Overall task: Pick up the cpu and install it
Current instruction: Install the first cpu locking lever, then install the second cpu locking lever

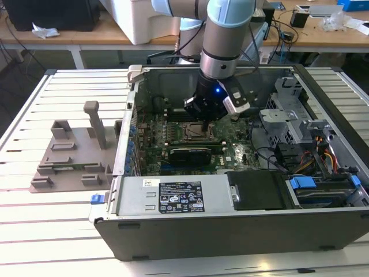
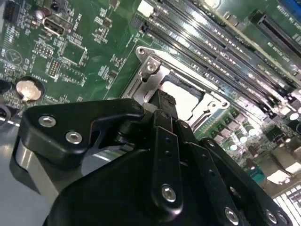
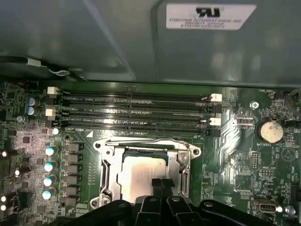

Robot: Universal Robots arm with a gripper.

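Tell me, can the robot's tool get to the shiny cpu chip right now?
Probably yes. The tool is right over the cpu, which lies inside the metal socket frame on the motherboard, and nothing seems to block it there. Whether it touches the chip, I cannot tell.

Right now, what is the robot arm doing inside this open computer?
The arm reaches down into the open computer case, which lies on its side on a slatted table. Its gripper is right over the socket on the green motherboard. The cpu, with its silver top, lies inside the socket's metal frame, directly under the fingertips. A grey moulded tray stands beside the case, on the exterior view's left.
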